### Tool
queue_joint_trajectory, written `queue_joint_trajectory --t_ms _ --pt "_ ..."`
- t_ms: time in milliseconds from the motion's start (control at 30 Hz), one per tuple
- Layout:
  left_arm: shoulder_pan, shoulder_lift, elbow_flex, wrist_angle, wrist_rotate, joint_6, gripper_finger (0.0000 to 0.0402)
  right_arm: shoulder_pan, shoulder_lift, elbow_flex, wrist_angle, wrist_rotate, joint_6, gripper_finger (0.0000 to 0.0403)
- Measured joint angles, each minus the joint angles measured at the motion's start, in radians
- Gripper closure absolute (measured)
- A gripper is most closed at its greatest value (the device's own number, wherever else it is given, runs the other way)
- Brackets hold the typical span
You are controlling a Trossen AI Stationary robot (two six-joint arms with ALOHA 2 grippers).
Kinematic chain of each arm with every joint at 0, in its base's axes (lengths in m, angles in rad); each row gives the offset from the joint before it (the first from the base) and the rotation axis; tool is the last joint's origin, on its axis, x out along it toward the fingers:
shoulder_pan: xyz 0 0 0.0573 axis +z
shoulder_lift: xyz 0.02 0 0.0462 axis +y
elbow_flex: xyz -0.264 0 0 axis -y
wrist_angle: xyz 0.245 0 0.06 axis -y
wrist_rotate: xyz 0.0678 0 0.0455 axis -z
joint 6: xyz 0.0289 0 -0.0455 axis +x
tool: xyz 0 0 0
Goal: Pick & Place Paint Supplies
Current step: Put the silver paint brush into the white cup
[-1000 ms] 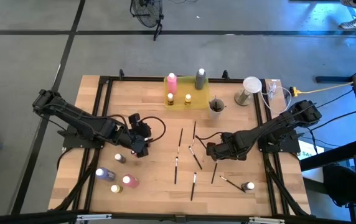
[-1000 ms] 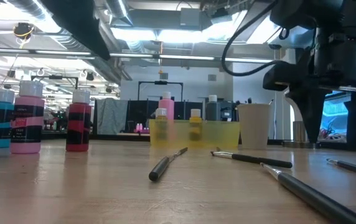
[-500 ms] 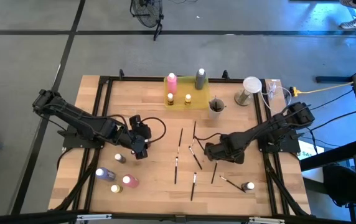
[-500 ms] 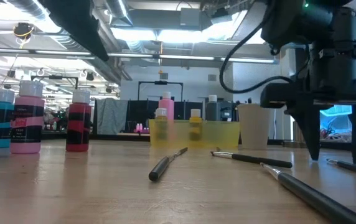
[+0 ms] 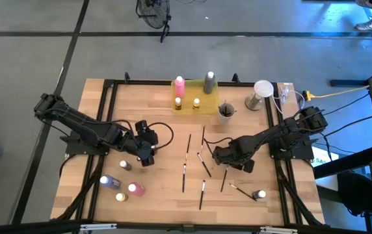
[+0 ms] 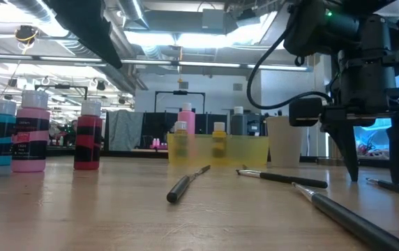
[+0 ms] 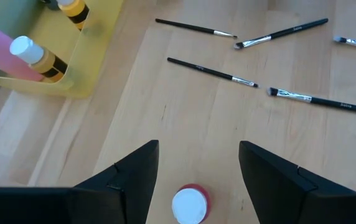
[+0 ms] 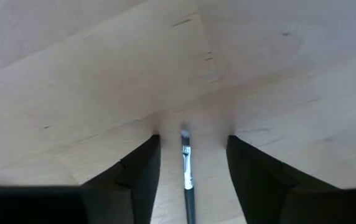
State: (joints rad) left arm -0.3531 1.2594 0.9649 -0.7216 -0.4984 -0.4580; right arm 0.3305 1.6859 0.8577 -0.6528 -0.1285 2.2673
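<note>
Several thin dark-handled paintbrushes [image 5: 202, 162] lie flat on the wooden table. My right gripper [image 5: 220, 155] points straight down, open, with its fingertips low at the table on either side of one brush [image 8: 187, 171]. That brush's light tip [image 8: 184, 134] lies between the fingers without touching them. My left gripper [image 5: 146, 151] hangs open, slanting down, above a small red bottle with a white cap [image 7: 190, 203]. More paint bottles [image 5: 122, 185] stand upright near the table's front left.
A translucent yellow tray [image 5: 207, 106] at the table's far edge holds pink, grey and small white-capped yellow bottles. A cup [image 5: 225, 112] with brushes stands to its right. A small grey bottle [image 5: 259, 194] stands near the front right. Black frame rails run along the table's sides.
My right gripper has come down toward the table and shifted slightly toward the table's left, rolling about its own downward line, until its fingers stand astride the brush. My left gripper has kept still.
</note>
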Motion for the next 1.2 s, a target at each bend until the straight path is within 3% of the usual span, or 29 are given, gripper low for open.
queue_joint_trajectory --t_ms 400,933,1200 --pt "0.0 0.0 0.0 0.0 0.0 0.0 0.0185 0.001 0.002 0.0 0.006 -0.002 -0.013 0.0282" --pt "0.0 0.0 0.0 0.0 -0.001 0.0 0.0183 -0.023 0.002 0.0 -0.013 0.004 -0.117 0.0394" --pt "0.0 0.0 0.0 0.0 -0.001 0.0 0.0183 -0.027 0.001 0.0 -0.043 0.015 -0.156 0.0401"
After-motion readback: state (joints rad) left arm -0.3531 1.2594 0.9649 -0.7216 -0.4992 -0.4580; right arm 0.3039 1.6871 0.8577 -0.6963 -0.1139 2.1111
